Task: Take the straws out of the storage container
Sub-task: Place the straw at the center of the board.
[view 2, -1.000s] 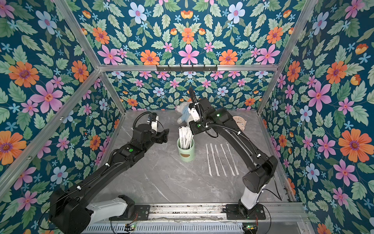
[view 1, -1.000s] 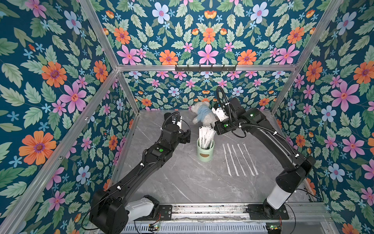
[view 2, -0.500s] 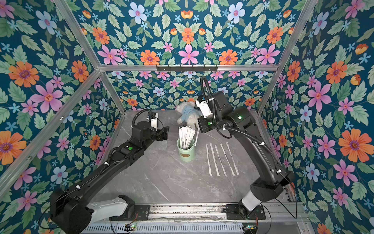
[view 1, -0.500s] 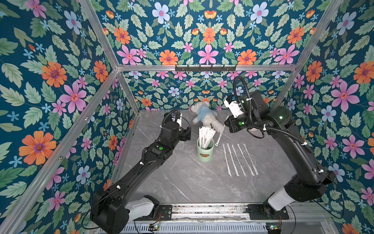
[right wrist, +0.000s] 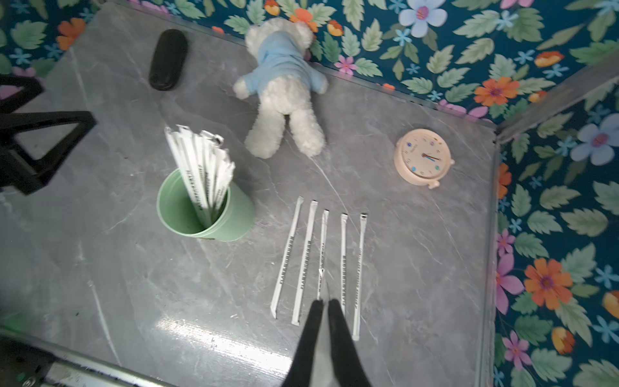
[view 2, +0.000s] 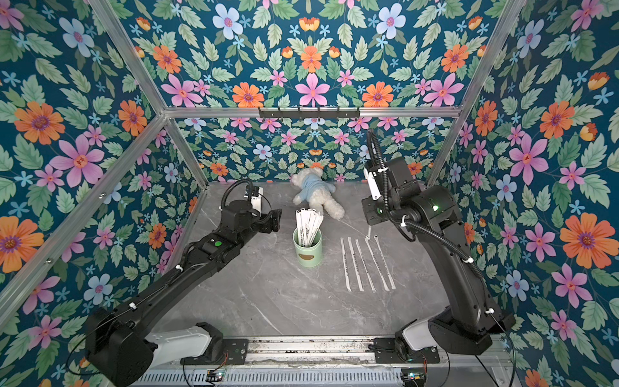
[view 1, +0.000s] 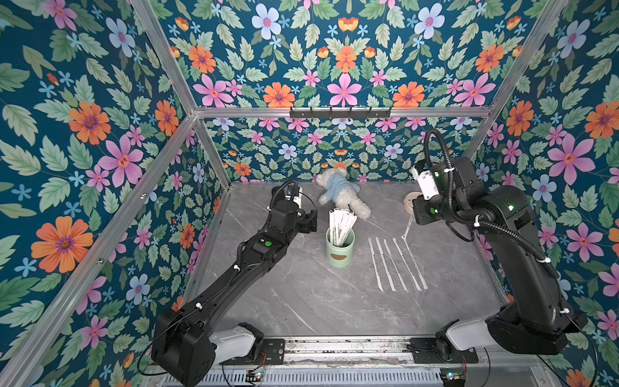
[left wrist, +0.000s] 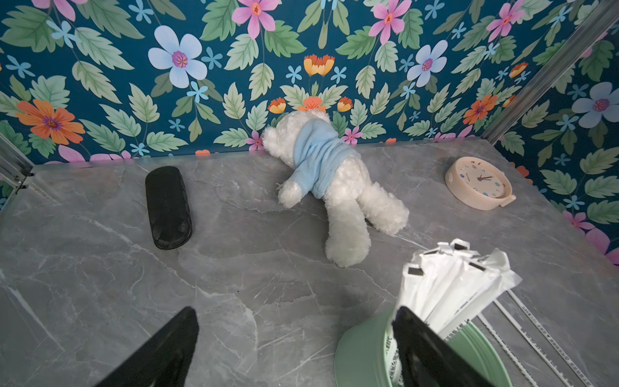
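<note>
Above the laid-out straws on the tabletop, the right end effector pinches one straw, which I judge needs lowering and release next; the left end effector stands spread.

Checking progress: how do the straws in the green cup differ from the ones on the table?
The cup straws stand upright; the table straws lie flat. The cup straws are bunched; the table straws are spaced in a row. Both are white paper-wrapped with dark print.
</note>
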{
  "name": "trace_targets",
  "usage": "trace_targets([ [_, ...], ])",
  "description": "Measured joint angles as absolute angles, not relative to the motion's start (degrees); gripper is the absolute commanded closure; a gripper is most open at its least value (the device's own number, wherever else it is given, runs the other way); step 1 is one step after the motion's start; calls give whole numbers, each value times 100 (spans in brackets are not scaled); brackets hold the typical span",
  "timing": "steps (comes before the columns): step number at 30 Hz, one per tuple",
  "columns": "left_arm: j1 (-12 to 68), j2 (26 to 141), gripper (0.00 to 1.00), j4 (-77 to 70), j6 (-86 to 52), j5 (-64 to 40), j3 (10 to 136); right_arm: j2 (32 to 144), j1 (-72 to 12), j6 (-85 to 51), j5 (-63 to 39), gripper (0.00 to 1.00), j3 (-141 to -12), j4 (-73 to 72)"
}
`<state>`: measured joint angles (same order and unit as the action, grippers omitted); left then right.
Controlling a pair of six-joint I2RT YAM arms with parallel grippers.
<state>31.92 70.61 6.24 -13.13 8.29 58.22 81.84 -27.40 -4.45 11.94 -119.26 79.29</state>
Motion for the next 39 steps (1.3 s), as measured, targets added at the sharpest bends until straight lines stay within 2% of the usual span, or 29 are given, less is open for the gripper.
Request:
trace_targets([
  [13, 3192, 6991, 7, 639, -1310, 888, 5822, 8580, -1809, -576, 1544, 94, -11303, 8453],
  [22, 3192, 6928, 7, 642, -1262, 930, 5822, 9491, -1476, -777, 1986, 94, -10838, 8720],
  [39, 3192, 6930, 7, 644, -1264, 908, 5798, 11402, -1098, -1048, 1446, 93, -10840, 8989],
])
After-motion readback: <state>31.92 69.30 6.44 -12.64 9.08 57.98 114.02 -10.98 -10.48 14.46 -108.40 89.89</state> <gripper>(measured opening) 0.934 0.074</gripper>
